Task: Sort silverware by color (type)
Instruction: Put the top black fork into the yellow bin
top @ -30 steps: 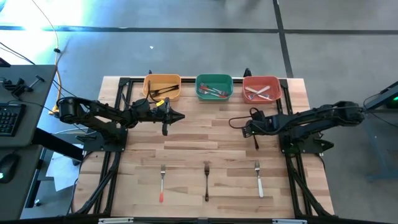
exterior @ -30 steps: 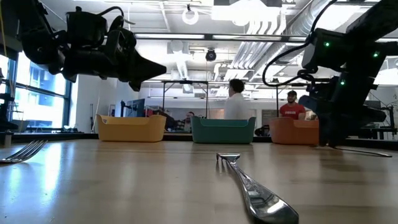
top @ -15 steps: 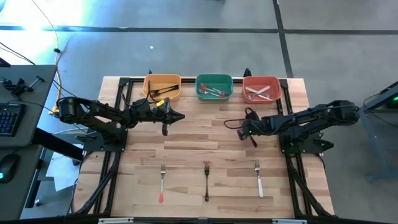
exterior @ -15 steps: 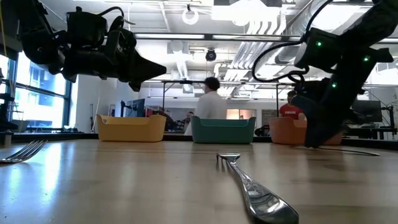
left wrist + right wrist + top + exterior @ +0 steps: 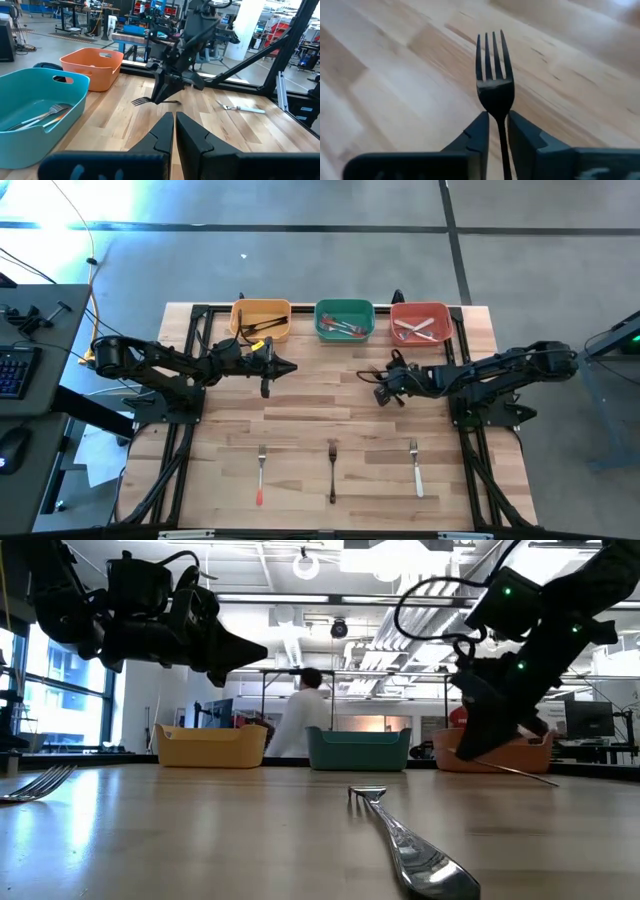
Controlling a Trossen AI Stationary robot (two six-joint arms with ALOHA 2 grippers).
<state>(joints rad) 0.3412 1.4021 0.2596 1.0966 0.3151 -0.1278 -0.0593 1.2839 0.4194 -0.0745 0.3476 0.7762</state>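
My right gripper (image 5: 383, 393) hovers over the table's middle right, below the green bin, shut on a dark fork (image 5: 495, 85) whose tines point toward the table's left. The left wrist view shows the same fork's tines (image 5: 142, 101) sticking out past the fingers. My left gripper (image 5: 290, 367) hangs shut and empty just near of the yellow bin. Three more forks lie flat near the table's near edge: a red-handled one (image 5: 260, 472), a black-handled one (image 5: 332, 472) and a white-handled one (image 5: 415, 470). My right gripper pinches the fork's thin neck (image 5: 499, 114), just behind the tines, between its two fingers. The fingers lie along the fork, coming from the table's right at a steep slant. The tines are off the wood, and the handle (image 5: 520, 773) trails back under the wrist.
Three bins stand in a row at the far edge: yellow (image 5: 262, 308), green (image 5: 344, 307) and red (image 5: 420, 308), each holding some cutlery. Bare wood lies between the grippers and the near row of forks. People move in the room behind the table.
My right gripper has carried the fork toward the table's left and risen a little, its wrist tipping so the fingers slant down less steeply. The fork has come up from lying low over the wood. My left arm has kept still.
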